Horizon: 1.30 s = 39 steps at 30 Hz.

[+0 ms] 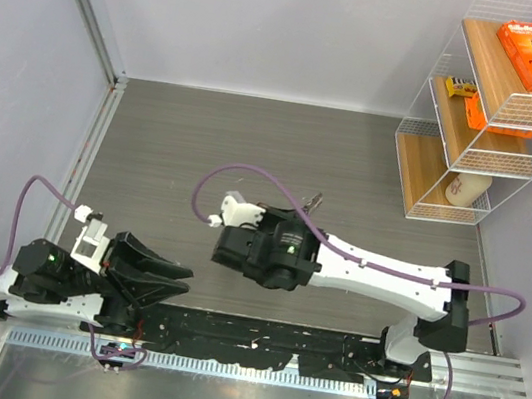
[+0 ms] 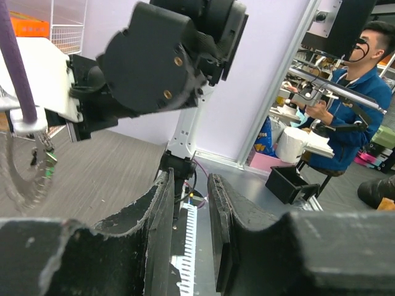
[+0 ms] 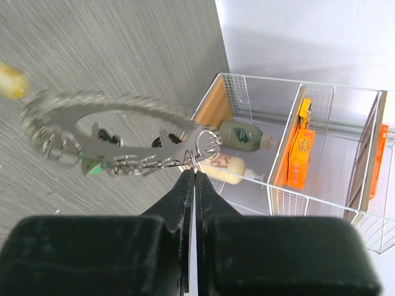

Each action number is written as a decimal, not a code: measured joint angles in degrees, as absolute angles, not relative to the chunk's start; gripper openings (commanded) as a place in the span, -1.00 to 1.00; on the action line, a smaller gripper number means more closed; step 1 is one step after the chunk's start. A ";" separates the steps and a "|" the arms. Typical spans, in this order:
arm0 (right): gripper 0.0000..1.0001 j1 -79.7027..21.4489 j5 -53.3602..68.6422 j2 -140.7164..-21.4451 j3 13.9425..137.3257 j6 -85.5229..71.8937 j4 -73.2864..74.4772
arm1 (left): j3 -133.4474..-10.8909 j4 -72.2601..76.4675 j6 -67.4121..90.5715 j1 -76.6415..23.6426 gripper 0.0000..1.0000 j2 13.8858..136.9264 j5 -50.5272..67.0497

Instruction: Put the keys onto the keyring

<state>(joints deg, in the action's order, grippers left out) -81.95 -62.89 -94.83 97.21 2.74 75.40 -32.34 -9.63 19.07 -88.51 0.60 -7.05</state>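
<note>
Grey wood-grain tabletop and pale lilac walls sit behind everything, and the keyring (image 3: 117, 139) hangs above that surface, not on it. It is pinched at one edge, right at the tips of the right gripper (image 3: 192, 176), whose fingers are pressed fully together on the thin wire. The ring stretches away ahead and to the left of those tips. Small silver keys fan round it, and a green tag (image 3: 92, 166) hangs on the side nearer the camera.

Holding it by the rim probably leaves most of the loop free and in open air, so a key could be threaded on from the other side. The overhead view shows it only as a small glint just beyond the right gripper (image 1: 307, 211).

No loose keys show in any view. A blurred yellowish spot at the far left of the right wrist view cannot be identified.

Well back from the ring, the left gripper (image 2: 188, 185) sits high near its own base. Its fingers are partly apart with nothing between them, and it points towards the raised ring (image 2: 18, 179), likely waiting.

Past the right fingertips stands a wire shelf (image 3: 321, 203) holding a green bottle (image 3: 241, 135), a cream bottle (image 3: 225, 168) with red script and orange boxes (image 3: 300, 154). None of the print is legible.
</note>
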 measured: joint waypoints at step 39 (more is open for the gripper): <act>-0.89 -55.20 -16.25 -109.95 87.35 14.92 51.29 | -32.77 -15.38 19.05 -88.51 -0.28 0.60 -20.27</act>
